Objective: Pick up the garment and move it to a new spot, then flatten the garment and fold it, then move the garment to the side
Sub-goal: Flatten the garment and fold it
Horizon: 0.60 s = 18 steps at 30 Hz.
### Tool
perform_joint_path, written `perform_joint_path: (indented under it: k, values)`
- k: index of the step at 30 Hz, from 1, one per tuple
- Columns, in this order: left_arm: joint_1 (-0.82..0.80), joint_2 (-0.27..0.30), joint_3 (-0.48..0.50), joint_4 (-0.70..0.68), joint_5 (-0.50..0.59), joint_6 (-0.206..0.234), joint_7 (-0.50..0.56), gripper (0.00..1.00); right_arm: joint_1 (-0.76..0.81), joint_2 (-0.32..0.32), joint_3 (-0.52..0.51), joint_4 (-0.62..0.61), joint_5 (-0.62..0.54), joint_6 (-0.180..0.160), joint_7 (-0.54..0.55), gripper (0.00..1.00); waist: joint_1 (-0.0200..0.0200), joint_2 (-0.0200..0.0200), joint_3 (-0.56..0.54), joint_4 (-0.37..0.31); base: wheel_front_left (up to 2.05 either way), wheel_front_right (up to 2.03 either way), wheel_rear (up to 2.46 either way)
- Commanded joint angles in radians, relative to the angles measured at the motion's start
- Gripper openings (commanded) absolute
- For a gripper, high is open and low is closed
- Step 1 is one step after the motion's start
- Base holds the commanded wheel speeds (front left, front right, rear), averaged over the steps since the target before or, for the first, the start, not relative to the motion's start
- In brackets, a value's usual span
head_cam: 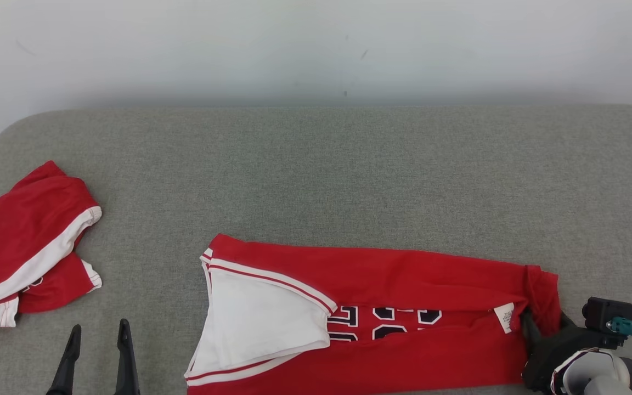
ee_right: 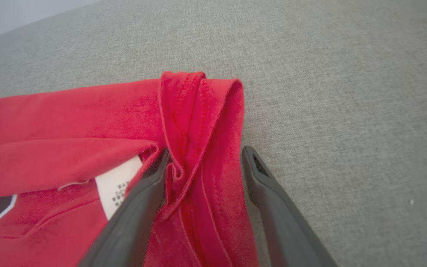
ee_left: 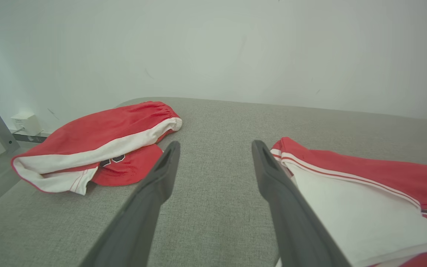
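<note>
Garment (head_cam: 382,285), the red jersey, lies at the near middle of the grey worktop (head_cam: 349,164) with its long edges already turned in over the numbers. You can count the move and the flattening as likely done, and the fold as partway. Right claw (ee_right: 207,152) sits at its right end, fingers spread, with the hem (ee_right: 198,96) bunched between them but not pinched. Left claw (head_cam: 100,327) hovers spread and empty near the front edge, between the jersey and a second red-and-white garment (head_cam: 25,241) far left. Left for you, by my read: finish the fold across its length, then shift it aside.
</note>
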Motion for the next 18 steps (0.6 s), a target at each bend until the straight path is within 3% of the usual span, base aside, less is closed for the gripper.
perform_joint_path:
  k: [1, 9, 18]
  values:
    - [-0.003, -0.01, 0.012, 0.004, 0.018, -0.009, -0.003, 1.0, 0.005, 0.012, 0.017, 0.018, 0.011, -0.002, 0.018, 0.0, 0.0, -0.0001, -0.003, 0.001, 0.0, 0.0, 0.0]
    - [0.015, -0.04, 0.05, 0.025, 0.053, -0.042, -0.003, 1.0, -0.005, -0.027, 0.039, 0.03, 0.055, -0.002, -0.002, 0.0, 0.0, -0.0001, -0.036, -0.012, 0.0, 0.0, 0.0]
    - [0.024, -0.068, 0.073, 0.027, 0.087, -0.07, -0.003, 1.0, -0.037, -0.216, -0.013, 0.05, 0.068, -0.002, -0.014, 0.0, 0.0, -0.0001, -0.071, -0.031, 0.0, 0.0, 0.0]
